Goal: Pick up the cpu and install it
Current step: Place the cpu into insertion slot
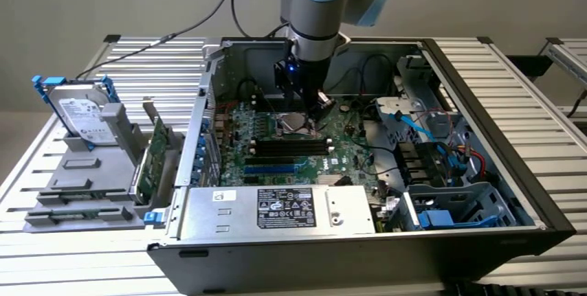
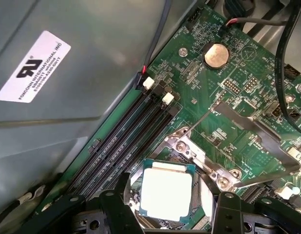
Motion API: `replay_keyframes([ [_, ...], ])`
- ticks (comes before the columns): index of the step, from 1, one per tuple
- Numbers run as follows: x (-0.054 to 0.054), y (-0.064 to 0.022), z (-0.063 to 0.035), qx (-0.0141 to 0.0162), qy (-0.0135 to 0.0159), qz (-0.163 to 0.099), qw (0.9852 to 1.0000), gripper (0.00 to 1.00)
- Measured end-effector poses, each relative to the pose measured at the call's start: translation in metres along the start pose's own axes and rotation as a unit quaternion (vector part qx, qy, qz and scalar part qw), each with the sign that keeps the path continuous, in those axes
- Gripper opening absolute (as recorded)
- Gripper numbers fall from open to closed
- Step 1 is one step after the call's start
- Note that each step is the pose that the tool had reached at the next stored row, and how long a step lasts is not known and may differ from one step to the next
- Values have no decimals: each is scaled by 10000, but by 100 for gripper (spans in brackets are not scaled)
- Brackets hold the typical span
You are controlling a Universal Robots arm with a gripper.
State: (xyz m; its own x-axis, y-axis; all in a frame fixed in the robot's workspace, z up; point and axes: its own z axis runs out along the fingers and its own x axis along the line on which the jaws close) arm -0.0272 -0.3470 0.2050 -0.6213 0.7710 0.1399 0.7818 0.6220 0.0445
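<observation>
Straddling cpu (image 2: 166,195) askew on mobo socket (image 2: 178,142), claw (image 2: 171,210) spread wide, gripping nothing

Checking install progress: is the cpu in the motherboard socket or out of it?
Out: the cpu lies askew on top of the socket on the motherboard, its retaining frame open beside it. Fully seated: no.
</observation>
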Motion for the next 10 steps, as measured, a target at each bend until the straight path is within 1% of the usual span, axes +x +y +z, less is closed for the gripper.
replay_keyframes([
  [3, -13, -11, 1, 10, -13, 2, 10000, 67],
  [7, -10, -19, 14, 35, -44, 3, 10000, 67],
  [10, 10, -48, 32, 52, -65, 4, 10000, 67],
])
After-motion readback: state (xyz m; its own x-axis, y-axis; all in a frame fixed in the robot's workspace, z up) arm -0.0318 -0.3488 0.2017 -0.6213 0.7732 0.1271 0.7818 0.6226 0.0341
